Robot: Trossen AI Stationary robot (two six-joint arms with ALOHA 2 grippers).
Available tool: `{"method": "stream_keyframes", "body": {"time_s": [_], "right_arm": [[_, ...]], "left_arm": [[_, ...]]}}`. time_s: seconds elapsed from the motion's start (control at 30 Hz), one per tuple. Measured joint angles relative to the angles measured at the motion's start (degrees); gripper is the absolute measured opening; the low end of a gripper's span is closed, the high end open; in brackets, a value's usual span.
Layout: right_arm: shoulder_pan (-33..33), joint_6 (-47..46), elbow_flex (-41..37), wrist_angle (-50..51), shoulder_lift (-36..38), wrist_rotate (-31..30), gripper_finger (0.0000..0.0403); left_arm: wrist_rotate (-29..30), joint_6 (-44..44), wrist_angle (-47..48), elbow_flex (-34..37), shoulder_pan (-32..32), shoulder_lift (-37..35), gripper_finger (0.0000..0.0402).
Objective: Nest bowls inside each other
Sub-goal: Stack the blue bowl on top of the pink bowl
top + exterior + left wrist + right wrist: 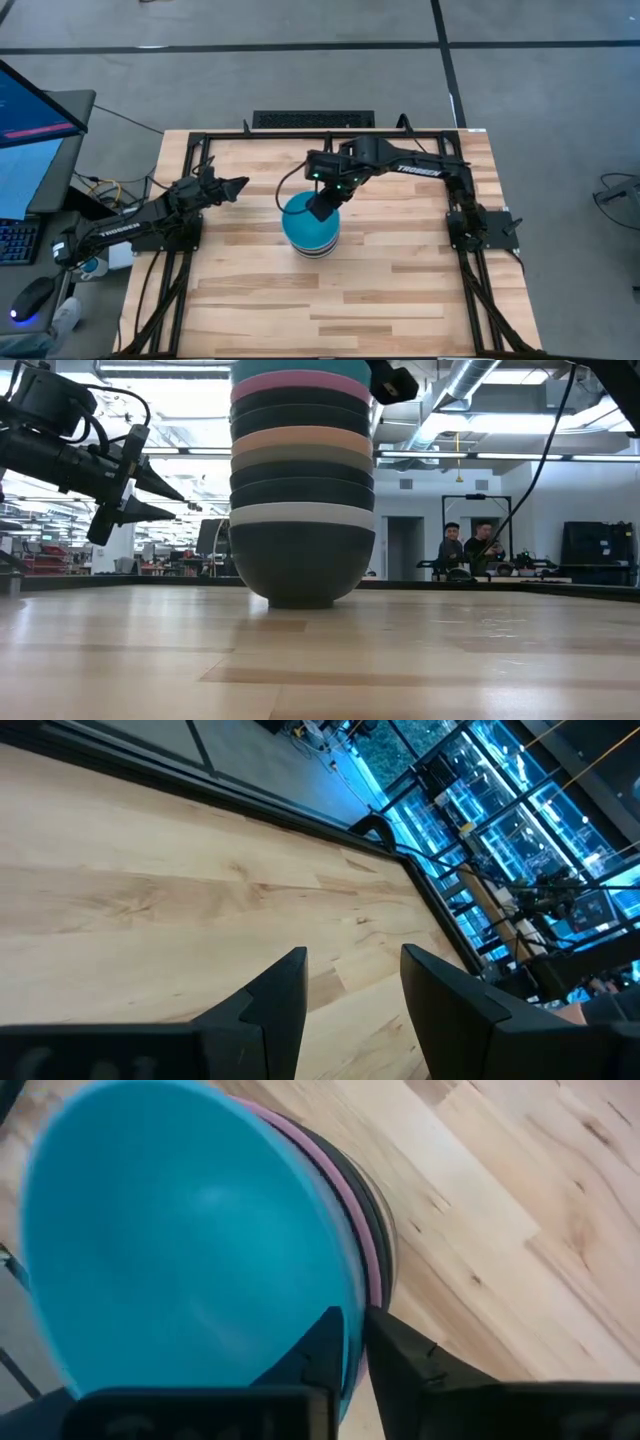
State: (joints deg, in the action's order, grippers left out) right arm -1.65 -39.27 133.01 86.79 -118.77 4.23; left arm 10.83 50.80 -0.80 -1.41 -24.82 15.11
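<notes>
**Bowl tower with blue on top**

High view: the stack of bowls (311, 232) sits mid-frame on the table (400, 290), blue bowl (305, 222) uppermost. The right hand (322, 205) is at its upper rim; the left hand (237, 185) hangs well off to the left, fingers apart and empty.

Low view: stack centre frame, black bowl at the base (300, 565), then white (300, 515), more dark ones, orange (300, 439) and pink (300, 384) higher up.

Right wrist view: fingers (320, 1352) straddle the blue bowl's rim, narrowly parted; can't tell if they're pinching.
</notes>
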Motion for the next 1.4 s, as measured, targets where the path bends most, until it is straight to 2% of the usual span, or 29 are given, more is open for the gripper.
{"method": "stream_keyframes", "body": {"time_s": [0.17,0.33,0.53,0.63,0.73,0.93,1.07,1.4], "right_arm": [[0.0,-0.8,0.0,3.2,0.05,0.06,0.0067],[0.65,0.64,1.33,1.37,-0.05,-0.31,0.0066],[2.38,3.74,1.18,-16.41,5.03,-1.49,0.0066],[1.99,2.76,1.28,-18.81,7.88,-4.06,0.0066],[1.46,1.79,1.16,-14.66,9.36,-7.28,0.0065],[2.57,1.21,0.85,-5.88,7.4,-7.44,0.0065],[3.5,1.27,0.45,-7.03,5.28,-7.32,0.0065],[3.41,0.66,0.61,-8.45,5.21,-6.34,0.0065]], "left_arm": [[0.02,0.01,0.0,0.0,-0.01,0.0,0.0153],[0.04,0.03,0.0,0.0,0.0,0.0,0.0153],[0.04,0.42,-0.07,0.02,0.01,-0.13,0.0153],[0.29,2.68,-0.89,0.09,0.0,-0.13,0.0153],[0.44,3.45,-2.49,0.28,-0.01,-0.09,0.0153],[0.52,3.5,-3.53,0.28,-0.01,-0.22,0.0153],[0.28,3.5,-3.55,0.23,0.0,-0.21,0.0153],[0.07,3.48,-3.63,0.13,0.03,-0.26,0.0153]]}}
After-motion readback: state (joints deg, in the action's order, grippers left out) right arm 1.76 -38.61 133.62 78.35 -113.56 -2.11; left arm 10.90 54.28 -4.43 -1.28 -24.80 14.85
